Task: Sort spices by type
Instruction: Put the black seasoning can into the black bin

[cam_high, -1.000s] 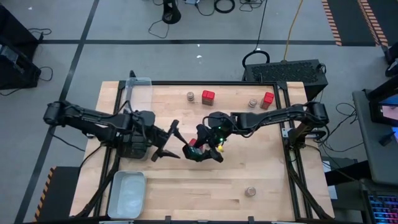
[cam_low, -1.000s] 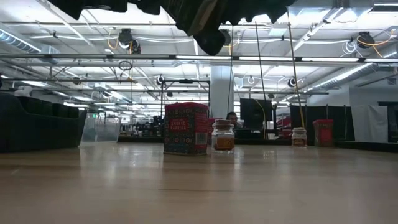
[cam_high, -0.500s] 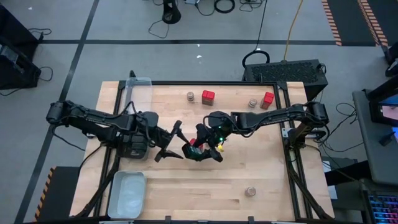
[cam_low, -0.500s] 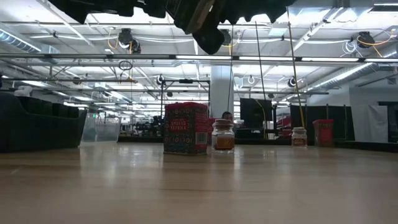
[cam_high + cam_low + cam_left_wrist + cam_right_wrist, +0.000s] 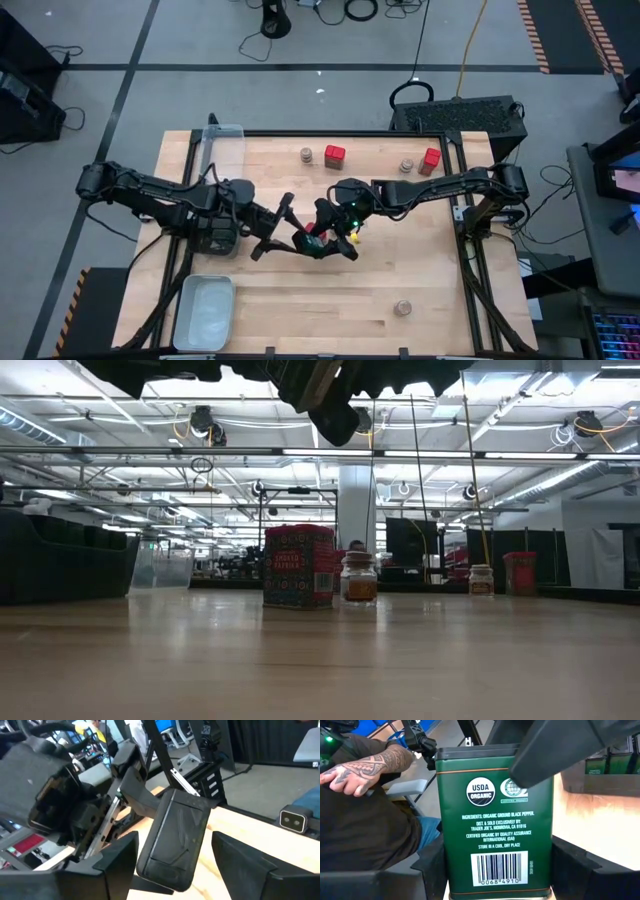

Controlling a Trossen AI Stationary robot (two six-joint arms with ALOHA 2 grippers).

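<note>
Green pepper tin point(image 5: 495, 815) | clamped in right gripper point(image 5: 322, 243), mid-table | left gripper point(image 5: 276, 228) spread, empty, just beside | handover: close squarely before right releases.

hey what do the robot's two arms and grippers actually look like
Both arms are dark, nearly black, jointed links. The left gripper ends in two flat, angular black fingers. The right gripper is the same dark build, with a small green light and a yellow patch beside its wrist. Thin dark cables run along the arms.
</note>
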